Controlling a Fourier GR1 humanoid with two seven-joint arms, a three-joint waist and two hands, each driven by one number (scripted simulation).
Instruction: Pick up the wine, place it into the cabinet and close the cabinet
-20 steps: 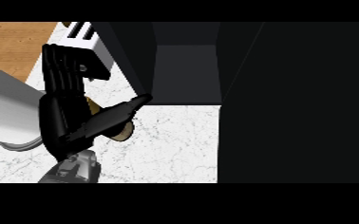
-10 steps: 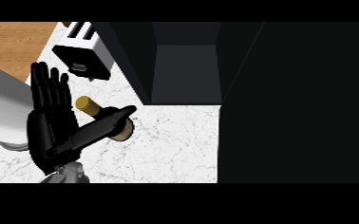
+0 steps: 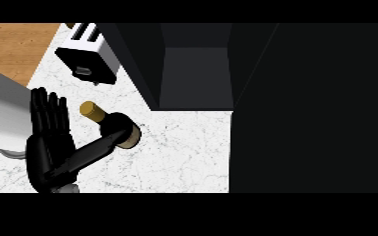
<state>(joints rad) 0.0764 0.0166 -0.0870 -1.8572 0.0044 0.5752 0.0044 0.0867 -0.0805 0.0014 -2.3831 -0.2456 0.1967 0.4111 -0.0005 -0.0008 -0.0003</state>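
Left hand [image 3: 49,147]: flat, fingers straight, holding nothing; thumb against the wine bottle [image 3: 112,122]. Wine bottle: on marble counter [image 3: 177,150], palm's 2 o'clock, gold cap toward 10. Step, judged: grasp, not yet made; next, fingers must curl round it. Open cabinet [image 3: 193,75]: 1 o'clock. Writing: none legible.

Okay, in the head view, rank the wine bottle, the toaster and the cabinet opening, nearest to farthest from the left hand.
1. wine bottle: on the counter at the thumb of the left hand.
2. toaster: up the counter, above the fingers.
3. cabinet opening: off to the right, past the bottle.
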